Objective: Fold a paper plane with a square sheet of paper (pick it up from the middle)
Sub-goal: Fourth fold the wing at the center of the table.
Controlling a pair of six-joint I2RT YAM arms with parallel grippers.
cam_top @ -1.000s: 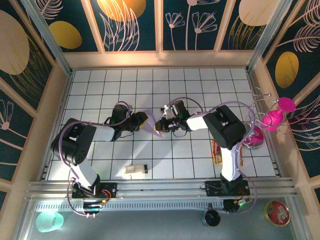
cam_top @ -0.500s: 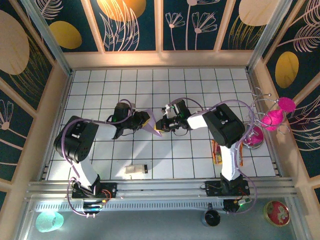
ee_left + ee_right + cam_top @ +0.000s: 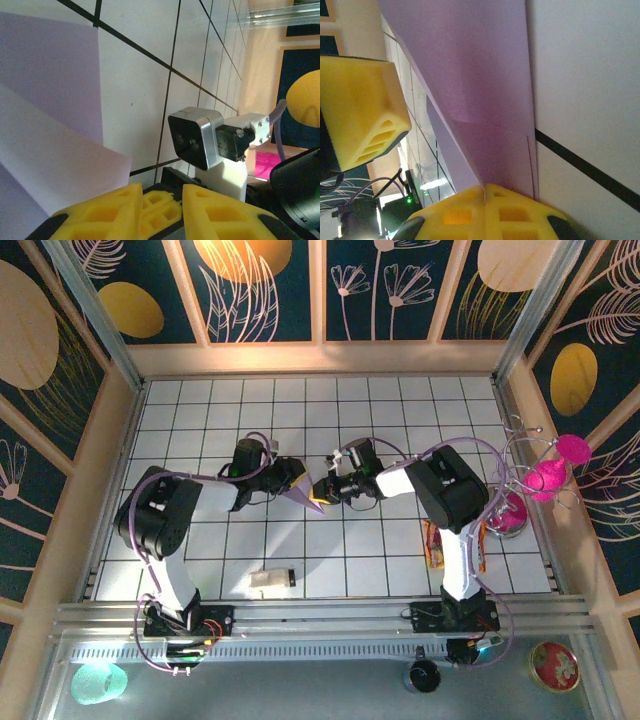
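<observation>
Paper plane [image 3: 308,498] is mid-table [image 3: 400,410], wedged between both arms. Right gripper [image 3: 484,192] is clenched on its crease. Left gripper [image 3: 162,191], honestly can't tell. Looks feather-light and floppy, so I'd pinch the folded spine, since single layers would probably just buckle.

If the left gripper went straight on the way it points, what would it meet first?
Probably the right arm's wrist camera, directly ahead of the left gripper; the lilac paper lies beside that line.

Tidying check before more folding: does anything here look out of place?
Nothing spilled or damaged. Only a snack packet lies beside the right arm, unrelated to the lilac paper being folded mid-table.
</observation>
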